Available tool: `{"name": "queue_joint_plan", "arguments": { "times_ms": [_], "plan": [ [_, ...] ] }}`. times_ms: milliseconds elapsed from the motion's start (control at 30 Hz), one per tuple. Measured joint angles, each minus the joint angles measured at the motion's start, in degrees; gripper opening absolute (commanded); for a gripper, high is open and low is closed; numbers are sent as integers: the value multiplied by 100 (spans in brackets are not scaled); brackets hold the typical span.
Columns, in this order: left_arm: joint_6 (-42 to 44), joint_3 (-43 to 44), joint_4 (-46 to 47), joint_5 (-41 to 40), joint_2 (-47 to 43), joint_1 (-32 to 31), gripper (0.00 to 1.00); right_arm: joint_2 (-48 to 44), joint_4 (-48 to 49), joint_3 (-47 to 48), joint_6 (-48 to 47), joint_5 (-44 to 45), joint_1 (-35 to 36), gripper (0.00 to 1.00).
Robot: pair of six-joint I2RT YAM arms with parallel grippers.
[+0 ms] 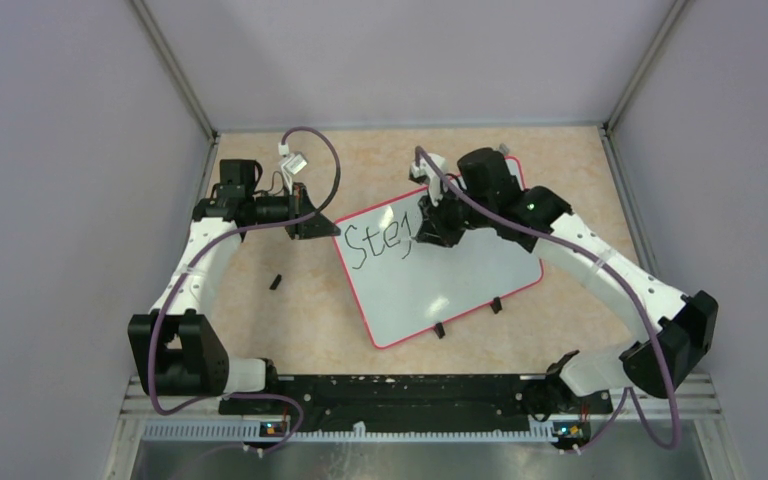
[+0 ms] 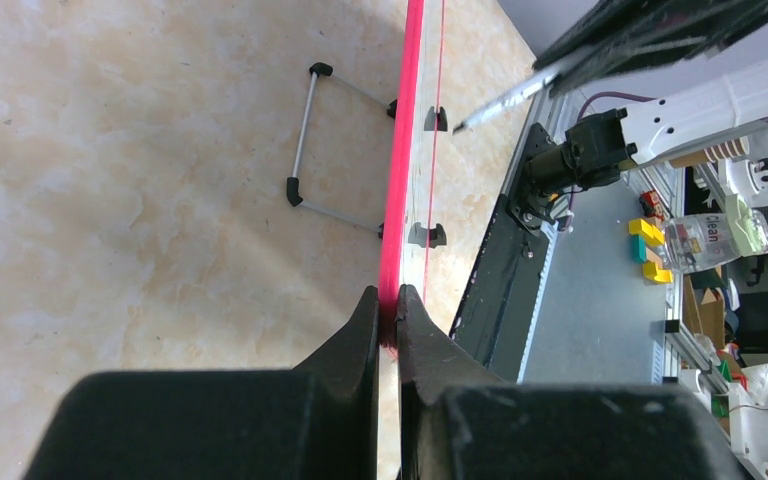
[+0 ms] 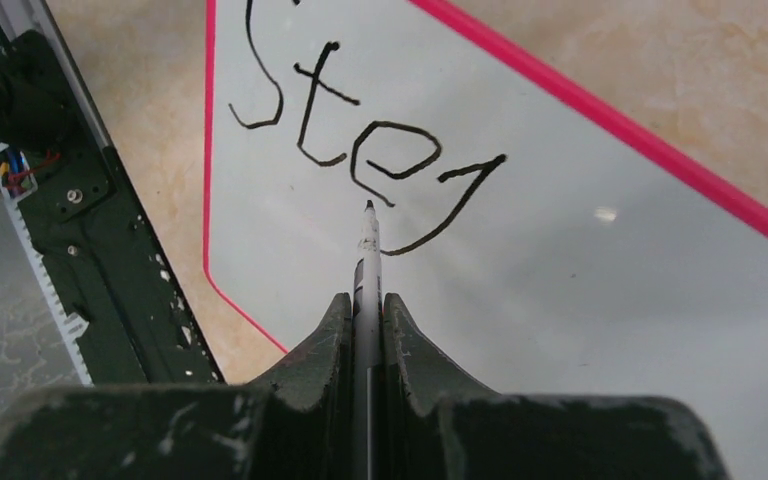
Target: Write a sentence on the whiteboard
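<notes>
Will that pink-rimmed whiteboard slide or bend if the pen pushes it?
Probably stiff: the thin pink-rimmed whiteboard shows a straight edge. Likely light and slide-prone on the smooth beige tabletop, but the left pincer clamping its rim should steady it.

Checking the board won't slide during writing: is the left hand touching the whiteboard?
Touching. The left wrist view shows the left hand shut on the whiteboard, its pink rim pinched between both fingers with no gap.

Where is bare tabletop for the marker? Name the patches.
Free: tabletop left of the whiteboard, around the small black piece; the far strip beyond it. Crowded: the board's far-left end, where left pincer and right pincer work.
</notes>
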Motion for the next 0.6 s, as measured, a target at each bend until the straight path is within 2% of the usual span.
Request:
{"name": "queue_joint_plan", "arguments": {
  "times_ms": [200, 600],
  "plan": [
    [0, 0, 0, 7, 0, 0, 0, -55, 24, 236, -7, 162, -249, 0],
    [0, 0, 0, -11, 0, 0, 0, 122, 57, 264, -63, 573, -256, 0]
  ]
}}
